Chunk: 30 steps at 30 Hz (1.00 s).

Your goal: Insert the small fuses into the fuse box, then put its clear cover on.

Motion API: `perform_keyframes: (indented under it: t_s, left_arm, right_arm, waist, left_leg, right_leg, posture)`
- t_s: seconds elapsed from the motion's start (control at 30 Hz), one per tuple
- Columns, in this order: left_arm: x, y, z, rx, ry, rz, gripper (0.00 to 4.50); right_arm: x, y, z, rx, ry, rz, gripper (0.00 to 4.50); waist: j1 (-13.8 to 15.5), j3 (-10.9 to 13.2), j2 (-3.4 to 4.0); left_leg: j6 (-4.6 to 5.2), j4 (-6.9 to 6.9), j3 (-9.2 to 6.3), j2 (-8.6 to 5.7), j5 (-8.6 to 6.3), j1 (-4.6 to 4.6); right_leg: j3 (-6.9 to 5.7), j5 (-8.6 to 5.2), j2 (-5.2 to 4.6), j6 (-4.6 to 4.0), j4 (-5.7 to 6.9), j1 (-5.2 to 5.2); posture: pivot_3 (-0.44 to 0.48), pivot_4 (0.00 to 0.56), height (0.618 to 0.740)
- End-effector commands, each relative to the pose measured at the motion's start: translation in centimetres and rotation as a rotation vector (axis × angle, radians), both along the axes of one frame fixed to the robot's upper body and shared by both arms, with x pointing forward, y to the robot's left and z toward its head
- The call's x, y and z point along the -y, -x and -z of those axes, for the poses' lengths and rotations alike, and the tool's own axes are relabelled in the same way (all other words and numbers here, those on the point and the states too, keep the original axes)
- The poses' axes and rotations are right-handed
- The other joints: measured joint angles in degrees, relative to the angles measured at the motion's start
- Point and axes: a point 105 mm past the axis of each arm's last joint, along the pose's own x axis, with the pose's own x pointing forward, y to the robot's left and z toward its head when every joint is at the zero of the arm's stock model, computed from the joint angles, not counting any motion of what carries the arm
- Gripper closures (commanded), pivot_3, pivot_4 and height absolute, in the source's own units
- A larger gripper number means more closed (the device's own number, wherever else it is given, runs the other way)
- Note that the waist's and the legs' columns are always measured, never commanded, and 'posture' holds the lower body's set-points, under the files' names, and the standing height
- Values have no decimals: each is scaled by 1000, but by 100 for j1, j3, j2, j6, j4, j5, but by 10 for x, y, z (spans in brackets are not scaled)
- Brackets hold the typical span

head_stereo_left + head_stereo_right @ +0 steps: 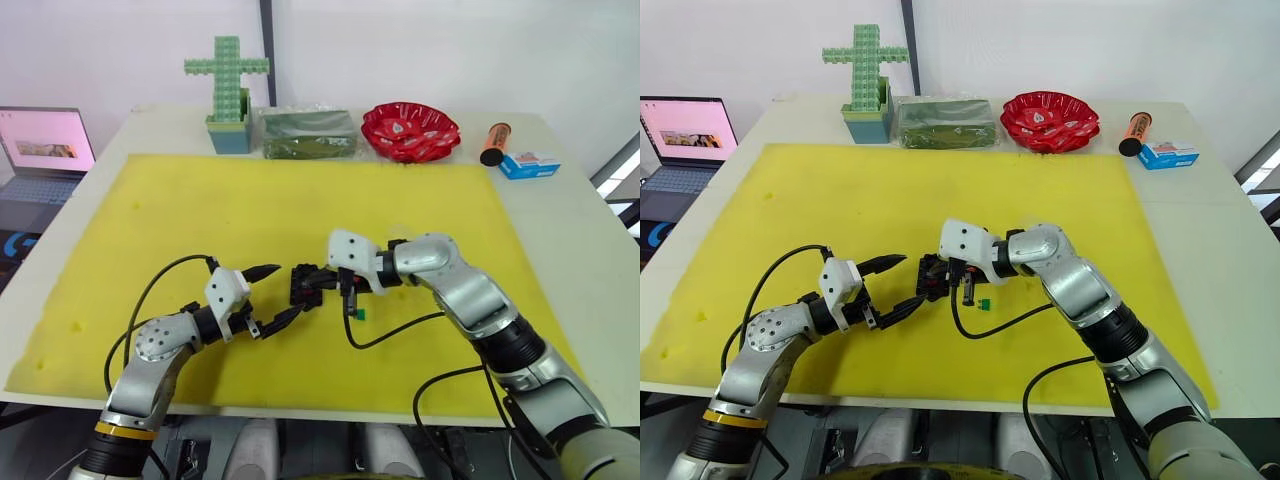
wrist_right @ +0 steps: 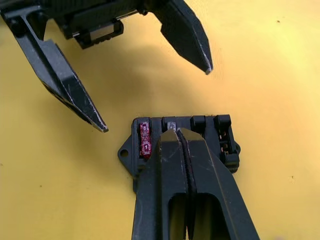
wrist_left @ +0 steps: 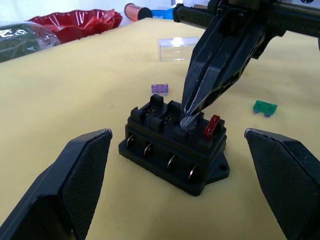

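Observation:
The black fuse box [image 3: 165, 155] sits on the yellow mat [image 1: 200, 210] near the front middle. A red fuse [image 3: 212, 126] stands in its end slot. My right gripper [image 2: 178, 134] is shut on the grey-white fuse [image 3: 189, 122], pressing it into the slot beside the red one. My left gripper [image 1: 268, 294] is open, its fingers [image 3: 75, 185] just short of the box on its left, without touching it. A green fuse [image 1: 360, 314] and a purple fuse [image 3: 160, 89] lie loose on the mat close to the box. The clear cover [image 3: 177, 49] rests on the mat beyond them.
Along the table's far edge stand a green cross-shaped block in a blue pot [image 1: 228, 95], a clear-wrapped green packet [image 1: 306, 133], a red bowl [image 1: 410, 130], an orange tube [image 1: 495, 142] and a blue-and-white carton [image 1: 528, 165]. A laptop [image 1: 40, 150] is off the table's left side.

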Motion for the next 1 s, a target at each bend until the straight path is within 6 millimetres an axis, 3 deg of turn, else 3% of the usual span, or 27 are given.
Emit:
perform_keyframes:
  t_s: [0.03,0.23,0.33,0.53,0.7,0.8,1.0]
  left_arm:
    - [-3,0,-18,61,4,20,0]
    - [-11,0,-31,106,-48,60,0]
    - [-18,-1,-42,110,-59,67,0]
    - [-64,-11,-54,122,-144,-23,0]
    - [-116,-21,-57,110,-160,-196,0]
    - [-140,-22,-53,100,-167,-272,0]
    - [-140,-22,-52,126,-159,-286,0]
  right_arm:
    - [1,5,-26,67,-75,-15,4480]
    - [14,2,-46,93,-179,58,4480]
    - [38,0,-45,90,-181,132,3963]
    - [96,4,-46,98,-157,287,1915]
    - [143,9,-38,82,-137,430,109]
    - [164,15,-34,63,-133,500,45]
    - [175,21,-31,41,-135,540,45]
  waist:
    - [-6,1,1]
    - [3,2,1]
    - [38,3,-2]
    - [5,7,1]
    - [-11,9,2]
    - [-1,10,1]
    - [17,12,-1]
  left_leg:
    - [0,0,0,0,0,-1]
    - [0,-2,1,1,0,-2]
    - [0,0,0,0,0,-5]
    - [0,-3,4,0,0,-5]
    - [1,-7,7,3,-1,-3]
    - [1,-6,8,4,-1,-3]
    - [1,-4,8,5,-1,-3]
  right_leg:
    - [0,0,0,0,0,-2]
    - [0,-1,0,-2,0,-3]
    - [0,-6,-1,-11,-3,-1]
    - [2,-8,-2,-13,-5,-5]
    - [1,-9,1,-11,-6,-6]
    - [1,-9,0,-11,-6,-6]
    - [2,-10,-3,-13,-8,-3]
  posture:
    - [0,150,740]
    - [0,150,740]
    - [0,150,740]
    - [0,150,740]
    - [0,150,740]
    - [0,150,740]
    - [0,150,740]
